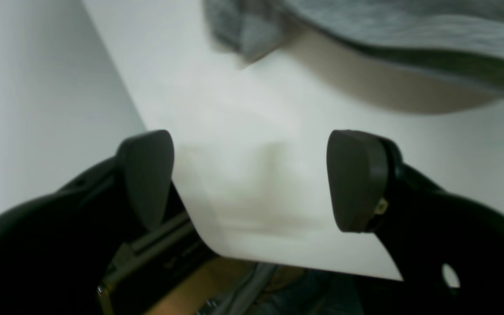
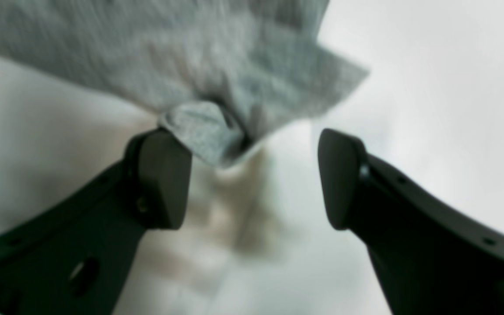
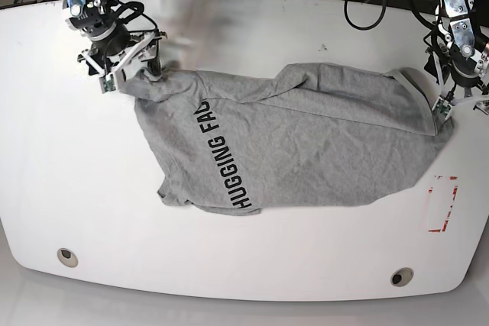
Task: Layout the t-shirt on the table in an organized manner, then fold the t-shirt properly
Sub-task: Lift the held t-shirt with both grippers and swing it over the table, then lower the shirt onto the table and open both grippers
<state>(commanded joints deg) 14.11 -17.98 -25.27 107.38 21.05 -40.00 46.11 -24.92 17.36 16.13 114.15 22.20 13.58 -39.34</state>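
Fingers on your right gripper apart at t-shirt corner, left gripper likewise spread, shirt wrinkled across counter.

Text: "HUGGING FA", black capitals, remainder hidden by a fold | Carrier: grey t-shirt | Orientation: running up the cloth in the base view | Wrist views: no legible text
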